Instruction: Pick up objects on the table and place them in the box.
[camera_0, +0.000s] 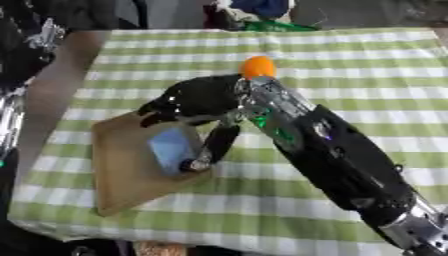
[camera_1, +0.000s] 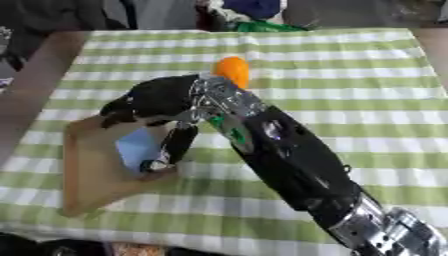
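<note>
Left eye view shows the right arm, black with silver joints, reaching in from the lower right corner across the tabletop (camera_0: 367, 55), which wears a green-and-white checked cloth. Nearest the camera lies the shallow tan cardboard box (camera_0: 122, 175), open at the top and askew on the cloth at the left. The right robot hand (camera_0: 197, 102) hangs over the box's far corner, its palm arched and its fingers pointing left, nearly level, over the box; the thumb is above the box floor beside a pale blue block. Whether the fingers pinch that block or only touch it cannot be told from either view. If the step in hand is a release, it would go best with the fingers spread low inside the walls, so the block drops flat, and with the hand lifted straight up so as not to drag the box. Besides the blue block, nothing else is visible inside. Farther off, just beyond the wrist, a round orange object (camera_0: 258, 66) sits on the cloth, not yet boxed. The left robot hand shows at the left edge of the left eye view.
</note>
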